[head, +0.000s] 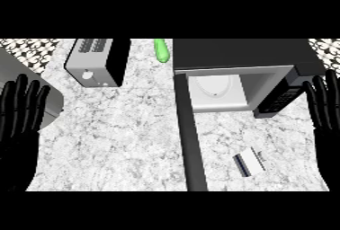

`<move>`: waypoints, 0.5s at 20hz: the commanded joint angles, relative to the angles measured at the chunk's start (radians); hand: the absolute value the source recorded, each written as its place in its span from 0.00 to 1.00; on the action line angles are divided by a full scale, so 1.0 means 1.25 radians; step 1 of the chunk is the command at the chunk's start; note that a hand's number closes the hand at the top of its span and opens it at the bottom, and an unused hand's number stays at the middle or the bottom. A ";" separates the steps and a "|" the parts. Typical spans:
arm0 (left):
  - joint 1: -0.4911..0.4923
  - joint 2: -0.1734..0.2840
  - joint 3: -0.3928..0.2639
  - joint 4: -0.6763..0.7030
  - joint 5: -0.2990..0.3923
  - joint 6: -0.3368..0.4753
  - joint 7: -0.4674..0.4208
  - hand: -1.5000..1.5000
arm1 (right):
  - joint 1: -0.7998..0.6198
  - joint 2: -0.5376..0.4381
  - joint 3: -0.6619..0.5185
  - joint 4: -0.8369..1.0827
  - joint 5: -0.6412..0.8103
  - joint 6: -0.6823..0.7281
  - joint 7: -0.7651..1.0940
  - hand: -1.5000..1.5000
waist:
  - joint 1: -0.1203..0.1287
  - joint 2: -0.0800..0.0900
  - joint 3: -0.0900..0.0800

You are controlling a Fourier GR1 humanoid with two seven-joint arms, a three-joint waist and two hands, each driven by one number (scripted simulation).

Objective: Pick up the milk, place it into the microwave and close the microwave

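A small white milk carton (249,162) with a dark side lies on the marble counter, in front of the microwave and right of its door. The microwave (239,58) stands at the back right with its white inside showing. Its dark door (190,134) swings out toward me, edge on. My left hand (20,117) rests open at the left edge, fingers up. At the right edge my right hand (325,112) is open too, fingers up, beside the microwave's control panel (282,99) and apart from the carton.
A silver and black toaster (100,60) stands at the back left. A green cucumber (161,50) lies behind, between toaster and microwave. A grey rounded object shows at the left.
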State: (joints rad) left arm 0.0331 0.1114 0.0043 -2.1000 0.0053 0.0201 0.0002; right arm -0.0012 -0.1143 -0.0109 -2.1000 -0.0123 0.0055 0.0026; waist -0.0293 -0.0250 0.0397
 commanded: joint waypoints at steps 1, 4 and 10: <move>0.023 -0.001 -0.020 -0.012 -0.021 -0.010 -0.029 0.00 | 0.060 -0.003 -0.008 -0.079 -0.038 0.018 0.017 0.00 | 0.014 0.016 -0.032; 0.032 -0.055 -0.106 -0.037 -0.085 0.038 0.030 0.00 | 0.153 -0.050 -0.031 -0.098 -0.123 0.132 -0.056 0.00 | 0.014 0.017 -0.031; 0.172 -0.088 -0.190 -0.035 0.078 0.141 -0.016 0.00 | 0.342 -0.067 0.026 -0.117 -0.174 0.245 -0.071 0.00 | 0.014 0.016 -0.032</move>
State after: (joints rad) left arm 0.1651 0.0253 -0.1522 -2.1468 0.0394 0.1317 0.0145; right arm 0.3124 -0.1792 0.0087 -2.2447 -0.1929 0.2309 -0.0486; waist -0.0167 -0.0075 0.0031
